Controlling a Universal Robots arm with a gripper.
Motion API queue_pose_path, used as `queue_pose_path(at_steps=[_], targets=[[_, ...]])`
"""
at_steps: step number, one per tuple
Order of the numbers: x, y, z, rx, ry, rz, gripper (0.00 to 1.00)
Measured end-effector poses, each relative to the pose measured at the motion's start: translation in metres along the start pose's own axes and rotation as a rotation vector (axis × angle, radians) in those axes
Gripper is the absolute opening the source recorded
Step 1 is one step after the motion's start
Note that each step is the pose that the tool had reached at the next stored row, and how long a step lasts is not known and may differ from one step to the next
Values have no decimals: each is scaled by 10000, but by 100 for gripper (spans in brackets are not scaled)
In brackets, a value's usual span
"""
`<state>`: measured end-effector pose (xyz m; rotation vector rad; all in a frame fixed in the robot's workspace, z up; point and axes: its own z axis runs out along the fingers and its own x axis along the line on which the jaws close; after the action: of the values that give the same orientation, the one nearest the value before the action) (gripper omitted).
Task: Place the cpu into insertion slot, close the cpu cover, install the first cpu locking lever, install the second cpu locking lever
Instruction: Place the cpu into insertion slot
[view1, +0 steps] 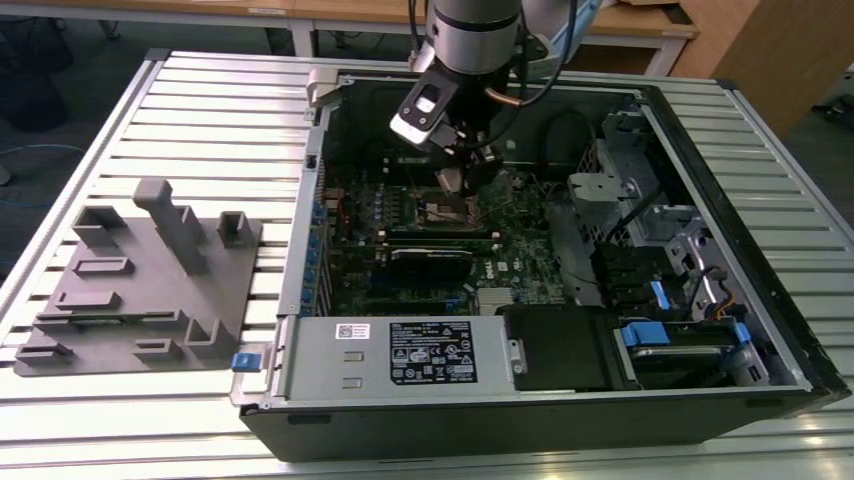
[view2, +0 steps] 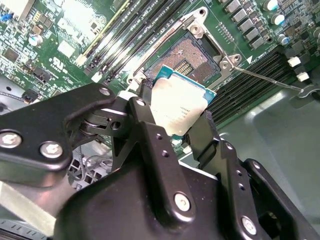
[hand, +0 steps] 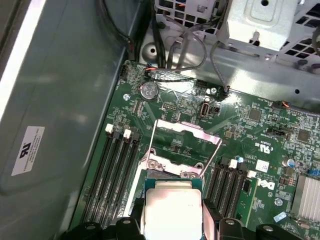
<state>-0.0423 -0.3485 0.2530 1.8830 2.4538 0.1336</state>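
Note:
My gripper (view2: 175, 107) is shut on the cpu (view2: 181, 104), a flat square chip with a dull metallic top and green edge, clamped by its sides between the black fingers (view2: 150, 130). It hangs tilted just above and beside the open insertion slot (view2: 192, 56), whose pin field is bare. In the first wrist view the cpu (hand: 172, 202) sits in the gripper (hand: 173, 216), and beyond it the silvery cpu cover (hand: 190, 131) stands raised. A thin locking lever (view2: 270, 79) sticks out sideways, unlatched. In the exterior view the gripper (view1: 461, 172) hovers over the slot (view1: 451, 208) inside the computer case.
Long black memory slots (view2: 130, 30) flank the socket on both sides. The case wall (hand: 60, 100) rises close by, with a drive cage (view1: 654, 230) and cables on the exterior view's right. The power supply (view1: 400, 350) is at the front. A grey fixture block (view1: 134, 280) stands on the table.

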Motion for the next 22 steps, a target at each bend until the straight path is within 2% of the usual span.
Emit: queue_pose_path(at_steps=[15, 22], targets=[[0, 0, 0, -1, -6, 56, 54], [0, 0, 1, -7, -43, 450, 54]])
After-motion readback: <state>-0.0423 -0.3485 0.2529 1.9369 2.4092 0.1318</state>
